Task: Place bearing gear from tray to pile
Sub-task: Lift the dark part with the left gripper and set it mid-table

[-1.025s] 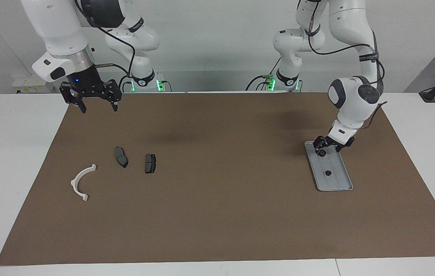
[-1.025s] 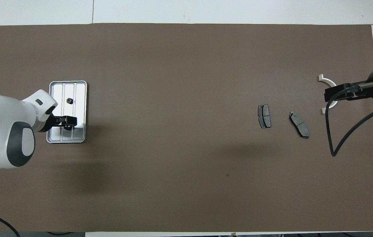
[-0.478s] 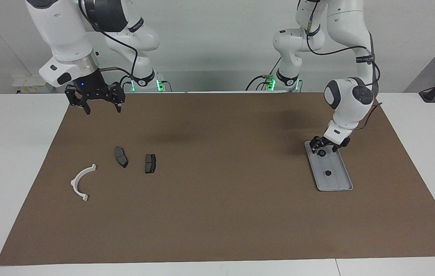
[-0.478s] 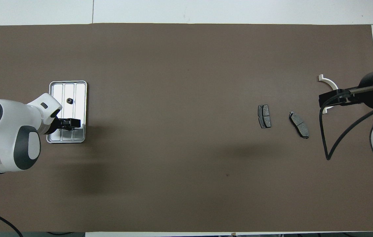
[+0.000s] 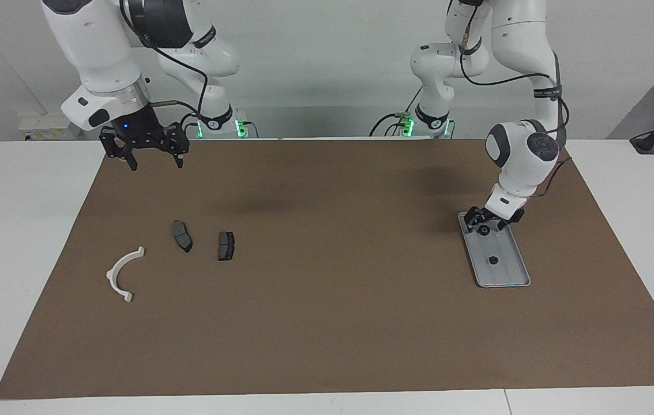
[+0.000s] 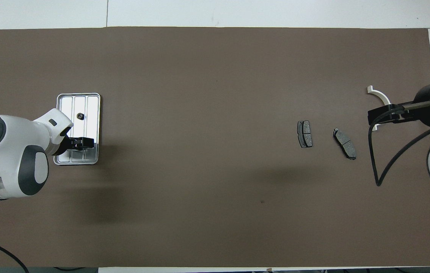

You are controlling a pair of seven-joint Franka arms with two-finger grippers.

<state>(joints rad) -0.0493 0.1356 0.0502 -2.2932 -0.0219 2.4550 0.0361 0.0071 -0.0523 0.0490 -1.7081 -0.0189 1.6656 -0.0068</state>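
inspecting the tray [image 5: 504,271], we find the left gripper [image 5: 484,228] down around a gear [image 5: 484,230]; whether it grips we cannot tell. a second gear [image 5: 493,260] lies apart. the right gripper [image 5: 153,164] waits above the mat [image 5: 327,323], fingers spread, empty.

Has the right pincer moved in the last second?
Yes. In the overhead view the right pincer has drifted nearer the robots along the white bracket, now covering its middle.

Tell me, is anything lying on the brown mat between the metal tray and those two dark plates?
No. Between the tray and the nearer dark plate, the mat is bare; the overhead view shows it best.
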